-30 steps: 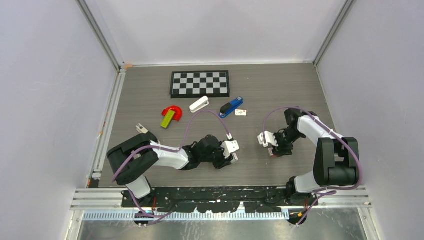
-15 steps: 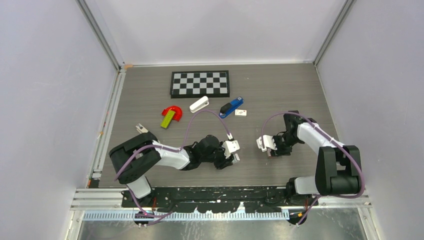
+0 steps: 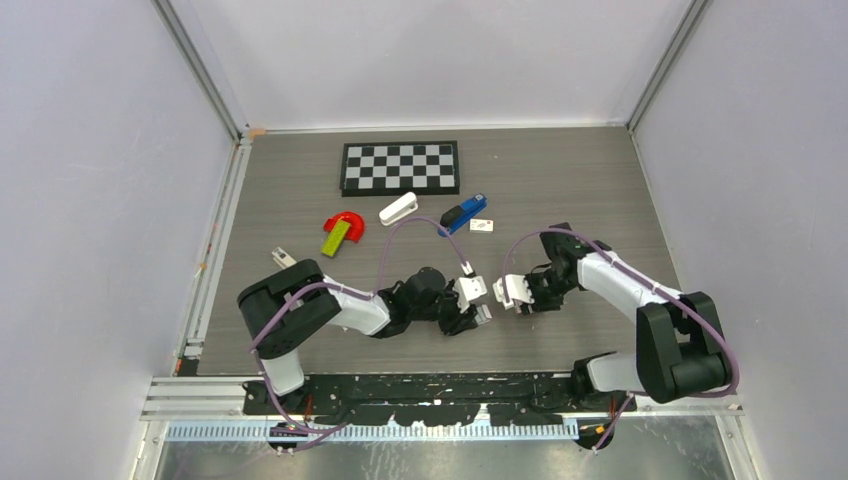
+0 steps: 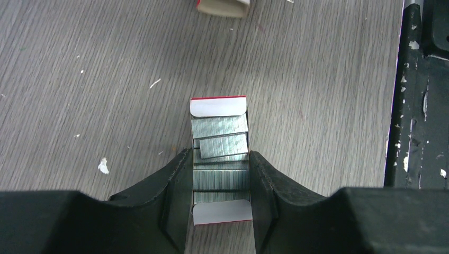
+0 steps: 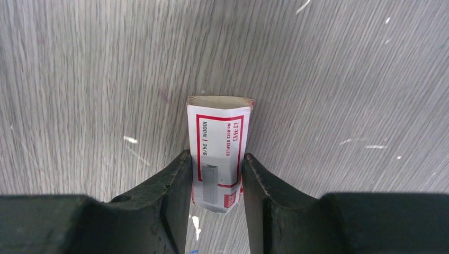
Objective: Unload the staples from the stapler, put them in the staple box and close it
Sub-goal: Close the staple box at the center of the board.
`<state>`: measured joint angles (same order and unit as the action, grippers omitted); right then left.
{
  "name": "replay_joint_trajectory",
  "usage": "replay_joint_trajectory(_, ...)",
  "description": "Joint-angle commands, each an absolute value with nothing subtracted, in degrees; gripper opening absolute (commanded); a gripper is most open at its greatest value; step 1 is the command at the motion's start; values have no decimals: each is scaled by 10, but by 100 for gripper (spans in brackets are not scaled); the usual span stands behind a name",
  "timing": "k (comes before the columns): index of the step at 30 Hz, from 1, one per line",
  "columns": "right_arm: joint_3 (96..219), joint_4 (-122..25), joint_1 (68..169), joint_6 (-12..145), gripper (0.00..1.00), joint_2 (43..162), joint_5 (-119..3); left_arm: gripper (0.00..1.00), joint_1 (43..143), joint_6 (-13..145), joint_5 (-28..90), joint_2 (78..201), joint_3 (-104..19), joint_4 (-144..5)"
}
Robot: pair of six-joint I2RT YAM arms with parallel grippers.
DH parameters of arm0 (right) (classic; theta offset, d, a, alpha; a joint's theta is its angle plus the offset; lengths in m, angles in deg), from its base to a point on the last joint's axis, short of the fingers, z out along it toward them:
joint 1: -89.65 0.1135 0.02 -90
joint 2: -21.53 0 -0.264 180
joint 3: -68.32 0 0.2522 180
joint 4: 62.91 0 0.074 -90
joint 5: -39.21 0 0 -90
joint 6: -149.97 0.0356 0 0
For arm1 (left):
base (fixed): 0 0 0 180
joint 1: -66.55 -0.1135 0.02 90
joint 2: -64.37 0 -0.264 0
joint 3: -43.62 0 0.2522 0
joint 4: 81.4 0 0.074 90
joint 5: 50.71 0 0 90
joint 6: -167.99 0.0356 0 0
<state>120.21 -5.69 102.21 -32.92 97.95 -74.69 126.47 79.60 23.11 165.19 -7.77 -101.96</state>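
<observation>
Shift: over the last second the right arm (image 3: 612,282) swung left across the worktop (image 3: 570,185) and the left arm (image 3: 345,308) edged right, which brought the 2 wrists close together near the front edge.
Left jaws: closed on the long sides of the staple tray (image 4: 219,132), an open card tray filled with staple strips, its far end projecting past the tips.
Right jaws: closed on the box sleeve (image 5: 219,129), red-and-white printed card, its open mouth pointing away from the wrist.
Gap: in the left wrist view the sleeve's mouth lay ahead of the tray, not yet touching it.
Stapler: the stapler (image 3: 462,214) lay on the worktop just in front of the chessboard (image 3: 400,167) and beside the white stapler (image 3: 398,208), well apart from both jaws.
Step in hand (judged): sliding the tray into the sleeve.
Method (judged): the tray needed to stay level and square to the mouth and to enter slowly, with only a light squeeze on the sleeve so its mouth stayed open.
Risk (judged): a tilted tray could spill loose strips, and a crushed mouth could jam the tray.
</observation>
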Motion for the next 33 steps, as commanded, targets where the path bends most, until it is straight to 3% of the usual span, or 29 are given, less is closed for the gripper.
replay_joint_trajectory(1,1195,-95,1062,-255,41,976,-765,27,1265,783,222,1670,-93,-1058)
replay_joint_trajectory(19,1198,-118,1119,-177,44,1004,-783,26,1280,783,278,1715,-102,-1114)
replay_joint_trajectory(33,1194,-124,1118,-152,52,997,-801,26,1283,783,281,1737,-99,-1130)
